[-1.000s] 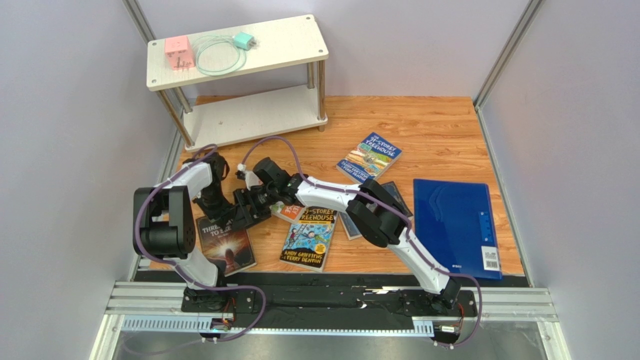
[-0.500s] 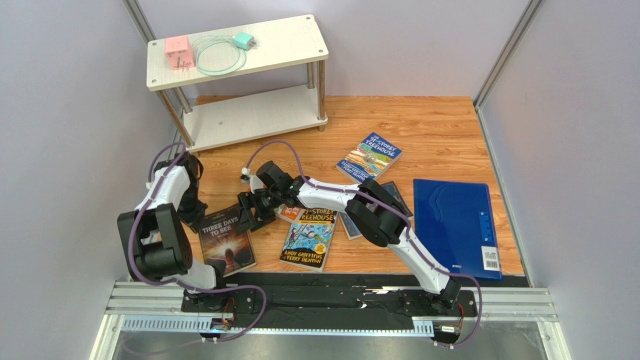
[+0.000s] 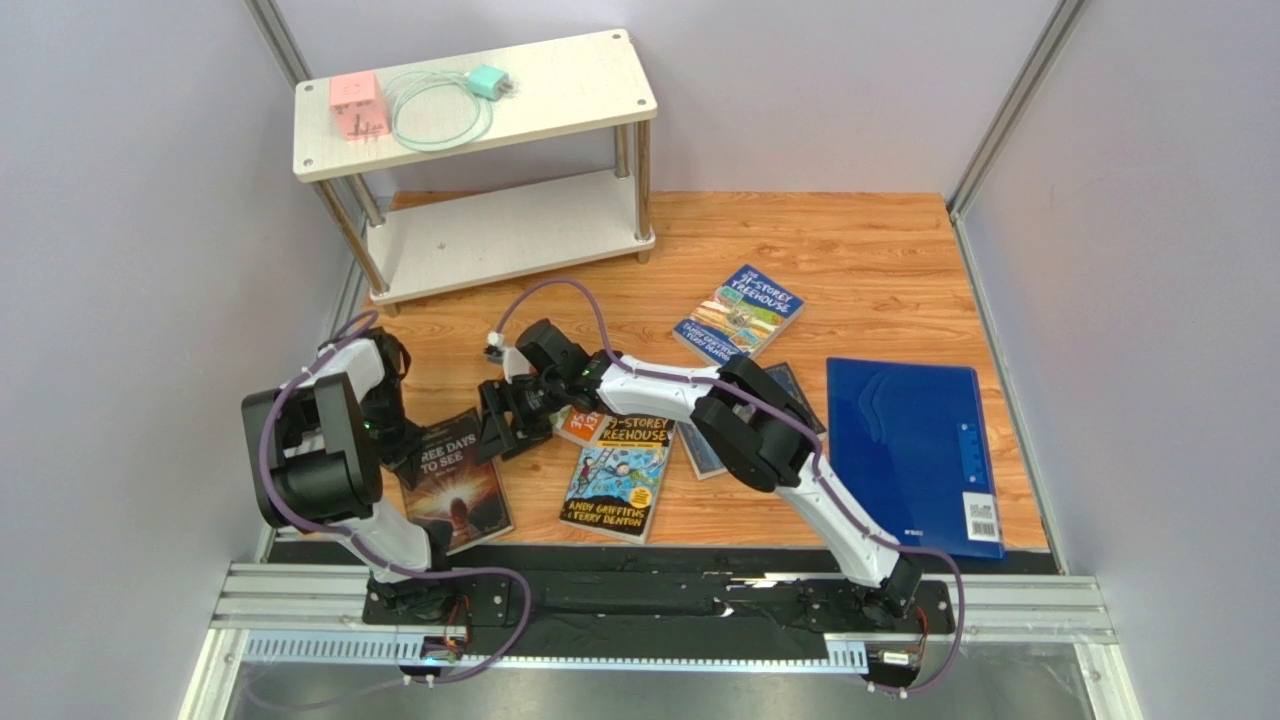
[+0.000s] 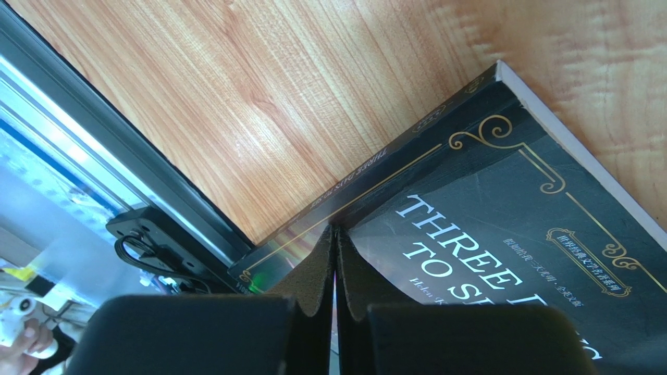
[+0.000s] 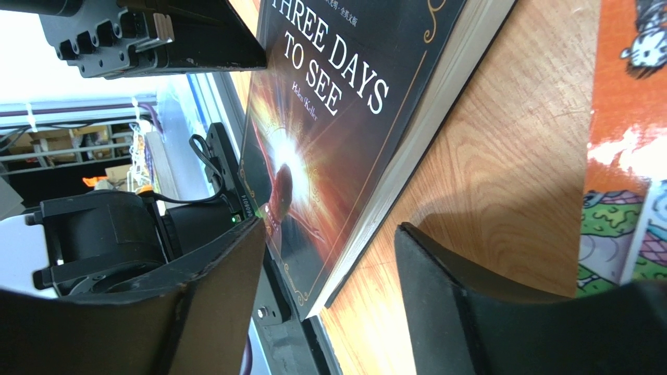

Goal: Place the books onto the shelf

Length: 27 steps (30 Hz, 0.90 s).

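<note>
The left gripper [image 4: 335, 238] is shut tight, and nothing is held in it. Its tip is set on the dark brown book [image 4: 501, 219], close to the spine. The right gripper [image 5: 325, 234] is held open, low over the table [image 5: 501, 180]. The long page edge of the same book is seen between its two fingers. No book is gripped yet.

The book is judged to be thin and light, with a soft cover that can bend. The cover looks shiny, so it may slip. It lies flat on the table, so little room is left for a finger under it. It is best taken by the long page edge, near the middle, once that edge is lifted a little. A push from the shut gripper on the spine side could stop it from sliding away.

In the top view, the left arm is folded up at the lower left, with its wrist bent down to the book. The right arm is stretched far across to the left, its gripper low by the dark brown book. The shelf [image 3: 571, 83] is seen at the upper left, well apart from the books, and no book is on it.
</note>
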Motion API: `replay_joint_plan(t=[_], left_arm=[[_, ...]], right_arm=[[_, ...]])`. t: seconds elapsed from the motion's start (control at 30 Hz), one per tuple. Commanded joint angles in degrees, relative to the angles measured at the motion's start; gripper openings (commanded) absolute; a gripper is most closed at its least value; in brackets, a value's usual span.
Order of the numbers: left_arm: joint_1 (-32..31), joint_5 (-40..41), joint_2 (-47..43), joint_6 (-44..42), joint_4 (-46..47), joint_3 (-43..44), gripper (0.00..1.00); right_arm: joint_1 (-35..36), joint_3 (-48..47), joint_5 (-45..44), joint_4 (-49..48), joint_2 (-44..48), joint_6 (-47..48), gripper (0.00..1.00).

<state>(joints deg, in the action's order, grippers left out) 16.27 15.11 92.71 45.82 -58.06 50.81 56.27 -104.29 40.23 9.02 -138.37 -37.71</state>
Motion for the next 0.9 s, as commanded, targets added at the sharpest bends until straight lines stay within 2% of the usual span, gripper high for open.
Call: replay_joint_plan(t=[0.0, 0.03, 0.17, 0.6, 0.77, 0.87], left_arm=[[0.25, -4.73, 3.09, 0.06, 5.86, -1.67, 0.00], [0.25, -5.61, 3.36, 0.06, 5.86, -1.50, 0.00], [0.25, -10.01, 4.06, -1.17, 7.96, -1.85, 0.00], [-5.02, -13.53, 5.47, -2.32, 10.43, -1.41, 0.00], [-6.87, -15.99, 5.12, -4.42, 12.36, -0.97, 0.00], [-6.78, -13.99, 4.50, -5.13, 11.75, -0.80, 0.00]], right_arm=[[-0.46, -2.23, 1.43, -1.98, -1.12, -2.01, 0.65], [-0.46, -2.67, 1.69, -1.81, -1.38, -2.36, 0.61], [-0.02, -7.14, 3.37, -1.02, -3.48, -3.51, 0.56], [2.53, -14.88, 3.89, 2.14, -5.25, -3.16, 0.56], [2.44, -12.96, 4.07, 1.62, -4.37, -2.46, 0.56], [2.44, -12.69, 1.88, 6.18, -4.54, 0.44, 0.56]])
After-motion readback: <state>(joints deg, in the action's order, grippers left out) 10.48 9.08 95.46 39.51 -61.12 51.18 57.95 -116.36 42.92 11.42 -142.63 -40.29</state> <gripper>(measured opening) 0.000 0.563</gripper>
